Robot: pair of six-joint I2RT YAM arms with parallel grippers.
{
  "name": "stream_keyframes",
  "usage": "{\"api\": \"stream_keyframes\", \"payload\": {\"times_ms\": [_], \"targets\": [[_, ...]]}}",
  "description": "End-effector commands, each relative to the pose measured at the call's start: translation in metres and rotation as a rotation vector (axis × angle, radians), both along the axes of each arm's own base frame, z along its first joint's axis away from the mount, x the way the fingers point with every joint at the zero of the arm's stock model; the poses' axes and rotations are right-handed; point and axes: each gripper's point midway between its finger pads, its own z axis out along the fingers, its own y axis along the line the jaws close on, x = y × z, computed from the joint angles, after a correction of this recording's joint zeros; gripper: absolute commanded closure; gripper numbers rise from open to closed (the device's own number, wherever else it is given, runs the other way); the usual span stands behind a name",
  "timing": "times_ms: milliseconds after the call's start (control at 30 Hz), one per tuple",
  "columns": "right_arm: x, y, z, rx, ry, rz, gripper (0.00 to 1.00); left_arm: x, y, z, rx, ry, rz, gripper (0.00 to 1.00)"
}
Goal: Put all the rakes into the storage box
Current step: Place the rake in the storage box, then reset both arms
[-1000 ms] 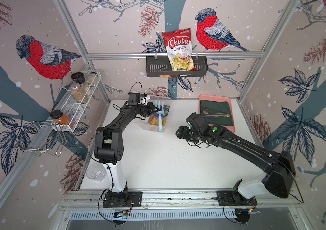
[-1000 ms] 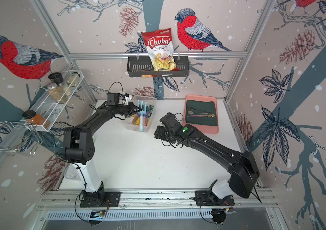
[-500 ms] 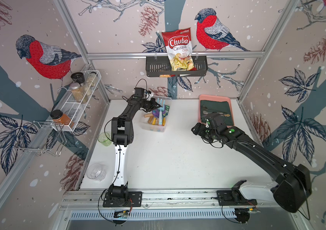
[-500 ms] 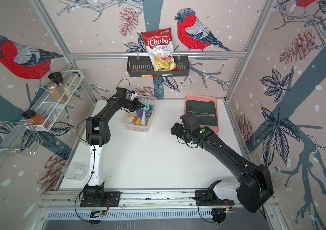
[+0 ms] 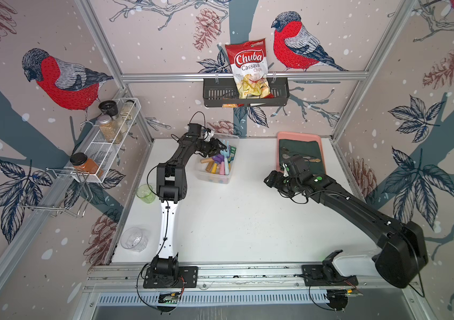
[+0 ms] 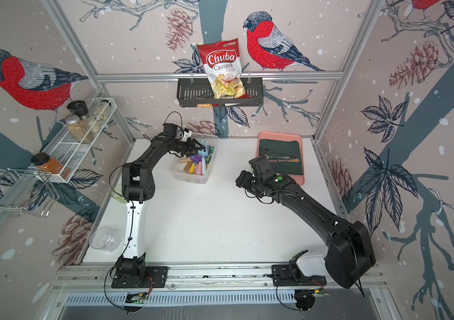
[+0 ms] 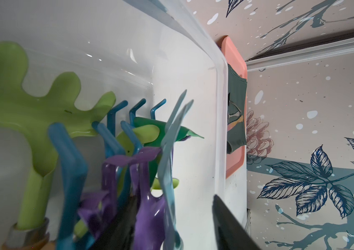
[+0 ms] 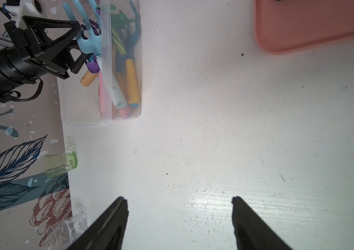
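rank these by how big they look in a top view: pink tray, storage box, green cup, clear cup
1. pink tray
2. storage box
3. clear cup
4. green cup, smallest

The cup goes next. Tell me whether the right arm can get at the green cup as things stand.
Probably not. The green cup stands at the table's left edge, and the left arm's upright links stand between it and the right arm's open jaws.
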Motion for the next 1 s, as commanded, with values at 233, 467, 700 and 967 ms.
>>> {"api": "stream_keyframes", "payload": {"times_ms": [233,467,700,967], "targets": [[-0.01,-0.018,0.006,-0.025,-0.032,-0.032,0.01,-0.021,0.022,0.087,0.024,-0.114,0.052,0.03],[0.004,-0.049,0.021,-0.067,-0.113,-0.135,0.01,-0.082,0.065,0.174,0.082,-0.323,0.207,0.03],[0.022,-0.11,0.05,-0.153,-0.449,-0.399,0.01,-0.155,0.144,0.186,0.413,-0.738,0.538,0.03],[0.006,-0.182,0.055,-0.405,-0.758,-0.601,0.01,-0.217,0.226,0.09,0.716,-0.747,0.905,0.03]]}}
